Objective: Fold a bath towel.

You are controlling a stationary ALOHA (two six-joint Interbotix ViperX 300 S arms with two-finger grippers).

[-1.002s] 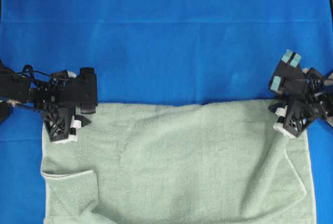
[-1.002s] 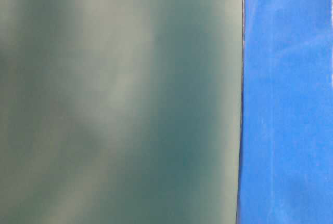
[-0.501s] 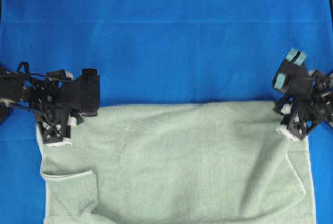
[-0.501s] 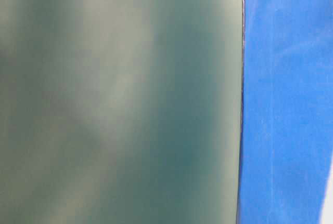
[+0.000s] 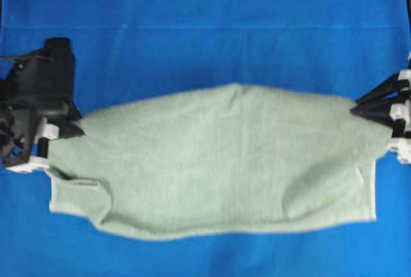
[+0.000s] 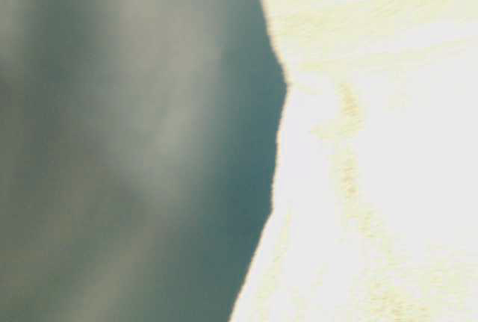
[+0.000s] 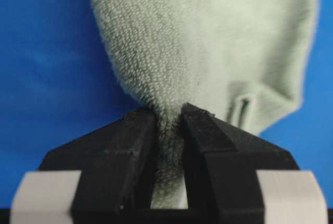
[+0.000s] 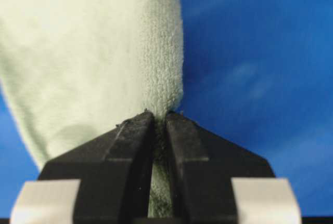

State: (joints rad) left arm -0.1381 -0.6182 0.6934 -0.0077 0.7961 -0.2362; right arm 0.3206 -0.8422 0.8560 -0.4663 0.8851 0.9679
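Left gripper: two black, wedge-shaped fingers with matte, faintly scuffed surfaces, backed by pale grey blocks, are pinched on a bunched corner of the bath towel. The terry cloth is squeezed into a narrow ridge in the slit between them and flares out beyond the tips into a broad, rounded lobe of looped pile; a narrow hemmed edge folds over at its lower right.

Right gripper: fingers of the same shape are pressed together on another corner of the towel, whose pile forms a thick vertical roll just past the tips, with a smoother, paler sheet spreading to the left.

Overhead view: the left gripper and the right gripper hold the two upper corners of the bath towel, which hangs between them as a wide, sagging band, arched along its top edge, with a thin whitish hem along the bottom and right edges and a small folded flap at lower left. Beneath it lies the smooth bright blue cloth, marked by faint straight creases.

Table-level view: blurred; an overexposed, cream-coloured fuzzy surface fills the right side against a dull grey-green area.
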